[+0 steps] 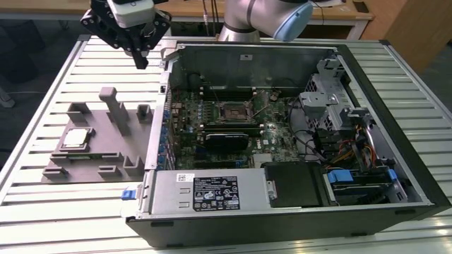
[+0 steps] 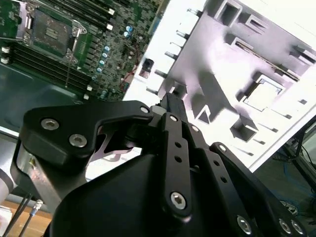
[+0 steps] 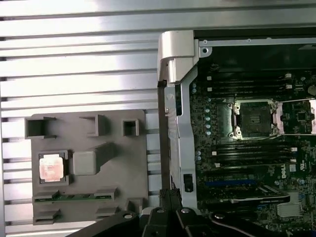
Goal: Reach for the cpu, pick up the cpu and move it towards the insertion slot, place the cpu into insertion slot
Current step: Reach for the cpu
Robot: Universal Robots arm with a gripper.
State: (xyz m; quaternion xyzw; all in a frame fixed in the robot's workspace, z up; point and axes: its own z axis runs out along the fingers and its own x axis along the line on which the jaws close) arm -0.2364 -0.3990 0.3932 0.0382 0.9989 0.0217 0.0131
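slatted metal table (image 1: 42, 206): gripper (image 1: 142, 63), jaws together, hangs near the computer case (image 1: 247, 48); cpu (image 1: 75, 138) sits in grey fixture block (image 1: 106, 153), apart from insertion slot (image 1: 233, 111); white printed label (image 1: 215, 193) on power supply (image 1: 169, 190).

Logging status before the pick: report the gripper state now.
Gripper: closed, holding nothing; the cpu lies in the grey fixture.

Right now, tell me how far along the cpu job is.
Done: nothing yet. The cpu lies in the grey fixture, and the slot is empty. In hand: the claw, shut and empty, hangs above the table by the case corner. Left: the grasp, the carry and the placing.
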